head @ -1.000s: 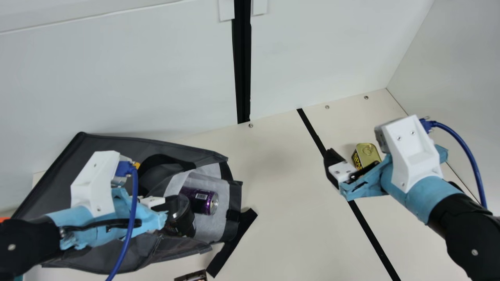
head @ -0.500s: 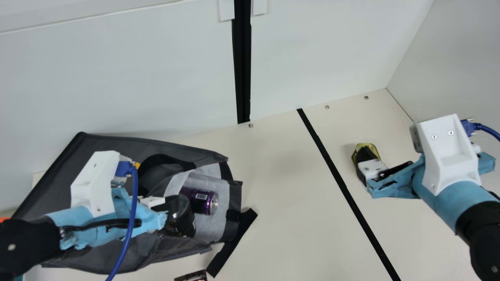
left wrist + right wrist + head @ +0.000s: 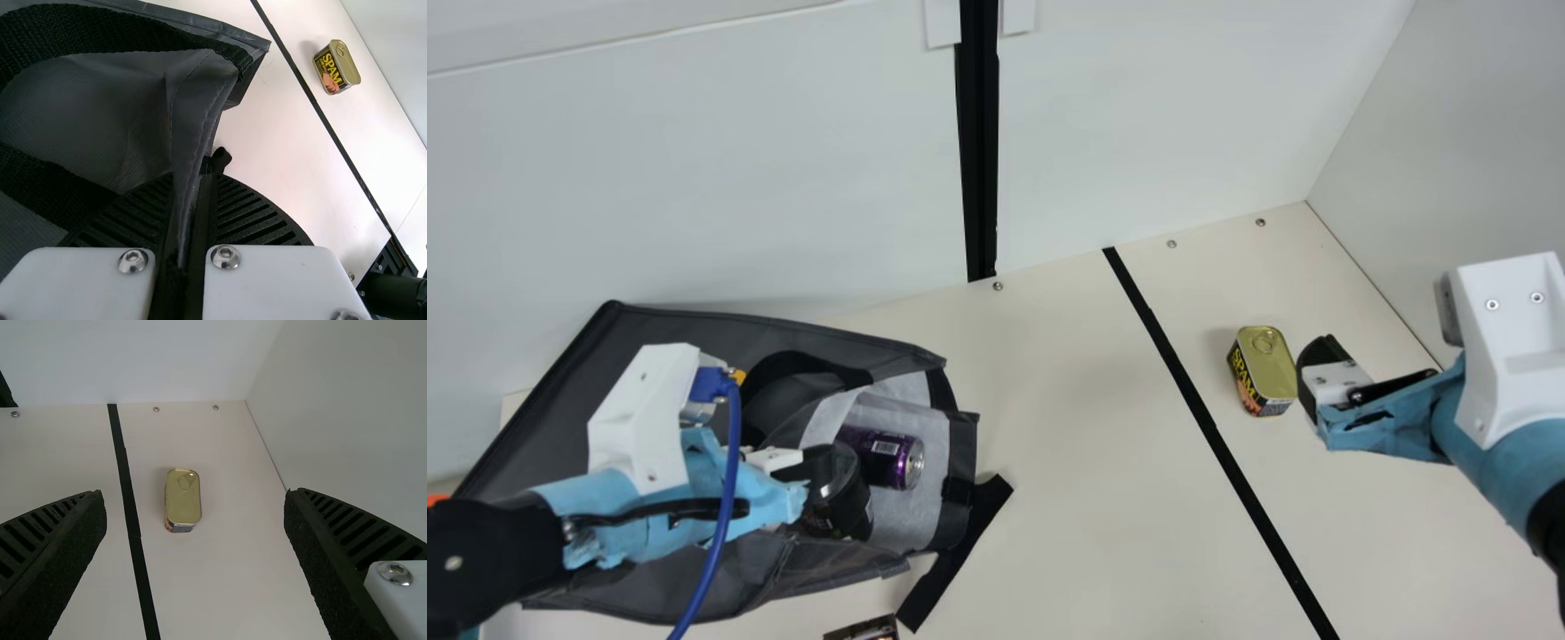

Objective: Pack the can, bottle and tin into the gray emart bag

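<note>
In the main view, the gray bag point(image 3: 694, 329) lies on its side at the left, mouth facing right. The purple can point(image 3: 882, 457) rests in its mouth, beside a dark round container point(image 3: 843, 508), perhaps the bottle. My left gripper point(image 3: 811, 471) is at the bag's mouth; from the left wrist view, the left gripper point(image 3: 191, 183) is shut on the edge of the bag point(image 3: 100, 100). The gold-topped tin point(image 3: 1266, 364) stands at the right, with my right gripper point(image 3: 1318, 356) just right of it. The right gripper point(image 3: 195, 499) is open, nothing between its fingers, the tin point(image 3: 183, 499) farther off.
A black strap point(image 3: 960, 551) trails from the bag's mouth onto the cream table point(image 3: 1076, 427). Part of a dark object point(image 3: 864, 629) shows at the bottom edge. A black line point(image 3: 1209, 427) crosses the table; white walls stand behind and at the right.
My right arm has moved to the right, its gripper passing over the tin and uncovering it. The left arm, bag, can and tin have stayed where they were.
</note>
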